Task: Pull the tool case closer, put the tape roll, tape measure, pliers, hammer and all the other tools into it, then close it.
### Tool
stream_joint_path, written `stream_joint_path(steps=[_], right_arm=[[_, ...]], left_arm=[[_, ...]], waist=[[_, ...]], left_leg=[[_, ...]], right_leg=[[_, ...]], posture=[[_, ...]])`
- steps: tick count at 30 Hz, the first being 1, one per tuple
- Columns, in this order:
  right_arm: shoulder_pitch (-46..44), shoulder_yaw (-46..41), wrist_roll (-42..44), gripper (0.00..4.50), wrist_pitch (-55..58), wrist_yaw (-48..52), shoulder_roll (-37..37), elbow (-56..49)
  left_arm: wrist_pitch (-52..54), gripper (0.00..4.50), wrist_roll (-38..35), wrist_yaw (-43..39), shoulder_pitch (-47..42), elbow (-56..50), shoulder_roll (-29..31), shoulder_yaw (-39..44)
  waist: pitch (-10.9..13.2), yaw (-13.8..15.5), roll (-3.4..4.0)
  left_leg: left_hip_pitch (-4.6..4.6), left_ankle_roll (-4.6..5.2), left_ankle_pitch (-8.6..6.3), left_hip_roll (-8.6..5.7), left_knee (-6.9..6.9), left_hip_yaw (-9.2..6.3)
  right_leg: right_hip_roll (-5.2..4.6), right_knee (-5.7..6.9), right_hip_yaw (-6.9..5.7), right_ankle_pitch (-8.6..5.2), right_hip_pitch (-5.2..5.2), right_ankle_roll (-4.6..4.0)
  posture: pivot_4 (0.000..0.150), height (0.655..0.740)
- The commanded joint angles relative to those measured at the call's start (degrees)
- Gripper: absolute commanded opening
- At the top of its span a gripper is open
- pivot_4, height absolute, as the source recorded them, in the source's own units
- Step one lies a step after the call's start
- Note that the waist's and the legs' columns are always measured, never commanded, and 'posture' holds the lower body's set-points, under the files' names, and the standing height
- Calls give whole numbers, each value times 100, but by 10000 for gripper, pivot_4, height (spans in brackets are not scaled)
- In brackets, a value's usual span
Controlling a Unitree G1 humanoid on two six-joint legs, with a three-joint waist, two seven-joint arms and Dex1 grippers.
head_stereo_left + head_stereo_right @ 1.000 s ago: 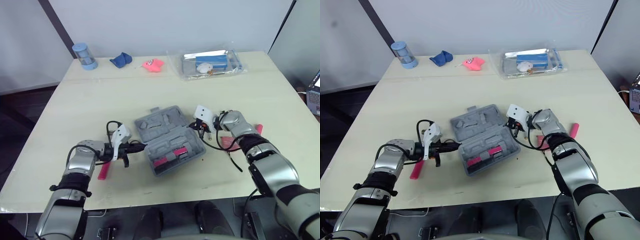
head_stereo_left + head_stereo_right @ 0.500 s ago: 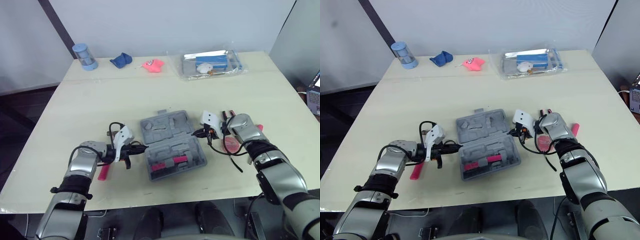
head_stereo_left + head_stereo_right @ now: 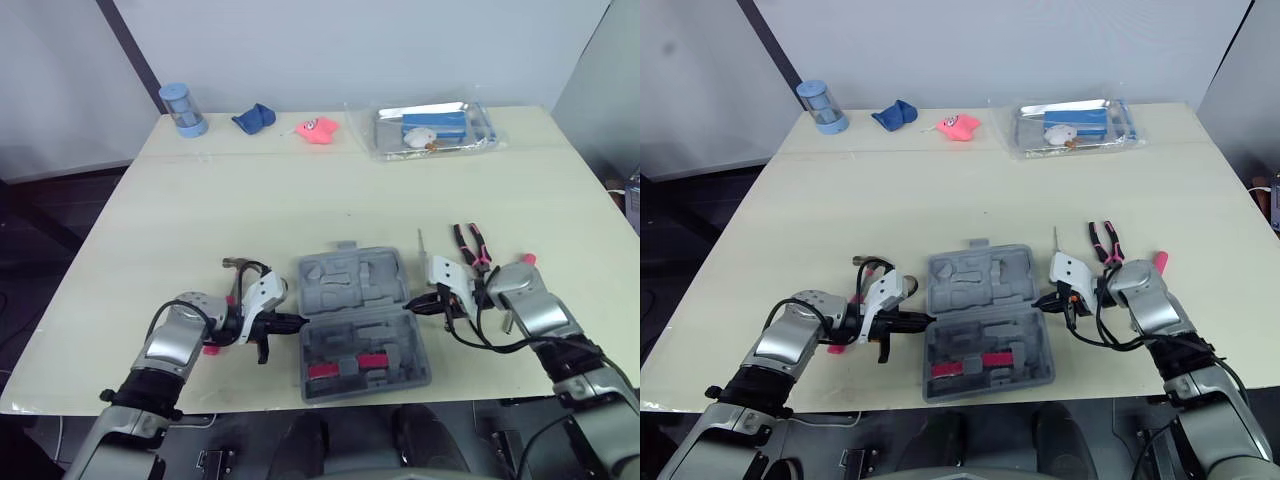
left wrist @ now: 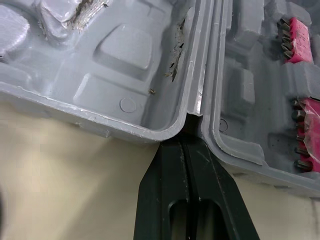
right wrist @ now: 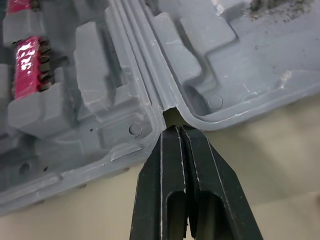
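Note:
The grey tool case point(image 3: 360, 320) lies open near the table's front edge, lid half toward the far side. Pink bit strips point(image 4: 298, 41) sit in its tray half. My left gripper point(image 3: 292, 322) is shut, its tips pressed into the hinge notch on the case's left side point(image 4: 186, 135). The right gripper point(image 3: 412, 305) is shut too, tips in the hinge notch on the right side point(image 5: 173, 129). Pink-handled pliers point(image 3: 470, 242) and a thin screwdriver point(image 3: 420, 243) lie just beyond the right gripper. A hammer point(image 3: 235, 265) lies by my left arm, its pink handle partly hidden.
A pink tool handle point(image 3: 528, 258) pokes out past my right wrist. Along the far edge stand a blue cylinder point(image 3: 182, 108), a blue cloth point(image 3: 257, 117), a pink toy point(image 3: 318, 129) and a clear bag of items point(image 3: 432, 128).
The case has slid toward the front edge and turned square to it, with both shut grippers moving along at its hinge ends. The pliers and screwdriver now show beyond the right gripper.

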Motion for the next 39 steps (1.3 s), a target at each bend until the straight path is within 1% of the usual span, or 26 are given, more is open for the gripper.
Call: stream_joint_path(steps=[1,9,18,39], right_arm=[[269,84,309,677,280,70,-65,-691],[694,48,513,677,711,-54,-357,-1305],[1053,84,765,677,1091,-104,-639,-1780],[1422,90,1100,677,1422,-293,-908,-2173]], left_arm=[[-14,0,-83,-131,79,-353,-54,-238],[-58,0,-56,-109,40,-282,-130,-346],[-142,0,-39,-318,212,-428,-15,-541],[-92,0,-12,-474,395,-711,20,-852]], waist=[[0,26,0],[0,100,-2],[0,120,-3],[0,133,-3]], left_leg=[[-1,0,0,0,0,0],[-1,1,0,0,3,2],[-2,1,0,0,3,2],[-2,1,-1,0,4,1]], right_leg=[[0,-1,0,0,0,0],[0,-3,0,0,3,1],[0,-5,0,0,3,1],[0,-5,0,-1,5,1]], posture=[[1500,7400],[1500,7400],[1500,7400],[1500,7400]])
